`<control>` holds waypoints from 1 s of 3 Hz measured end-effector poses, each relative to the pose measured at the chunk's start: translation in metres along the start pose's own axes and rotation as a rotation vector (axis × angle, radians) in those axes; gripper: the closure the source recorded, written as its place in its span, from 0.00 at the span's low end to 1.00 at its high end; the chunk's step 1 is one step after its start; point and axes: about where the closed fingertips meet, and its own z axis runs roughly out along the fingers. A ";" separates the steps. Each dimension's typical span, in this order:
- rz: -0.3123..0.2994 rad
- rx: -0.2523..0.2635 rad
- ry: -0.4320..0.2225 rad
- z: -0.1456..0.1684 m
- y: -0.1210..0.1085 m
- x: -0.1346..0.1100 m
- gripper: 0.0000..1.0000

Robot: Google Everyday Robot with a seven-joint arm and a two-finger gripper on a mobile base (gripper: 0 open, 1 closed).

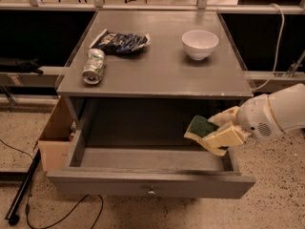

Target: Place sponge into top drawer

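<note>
- A two-finger cream-coloured gripper (215,133) on a white robot arm reaches in from the side, below the level of the flat grey wooden table top (162,75).
- Its fingers (225,138) are closed on a small wavy-edged sponge (201,126) of pale yellow foam with a dark green scouring top. The sponge is tilted, its green face turned up and away from the arm.
- Directly beneath the fingers lies the top drawer (143,159), wide, shallow and grey, pulled fully open. Its small round metal knob (151,192) sits on the front panel, down and well away from the fingertips.
- The sponge seems to hang over the drawer's end nearest the arm, close to the side wall. From this angle I cannot be sure it is clear of that wall.
- To finish well, I would carry the fingers a little further past the wall toward the drawer's middle, lower them close to the floor, level the sponge, then part the fingers.
- The risk, as I judge it, is a release too near the wall, leaving the sponge propped on the rim.
- Well above the fingers, on the table top, stand a white ceramic bowl (200,43), a crushed silver drinks can (94,66) and a dark blue wrinkly snack bag (120,42).
</note>
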 end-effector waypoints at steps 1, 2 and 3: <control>0.012 0.004 -0.003 0.009 -0.008 0.001 1.00; 0.047 0.014 -0.056 0.034 -0.019 0.006 1.00; 0.062 0.020 -0.120 0.078 -0.015 0.004 1.00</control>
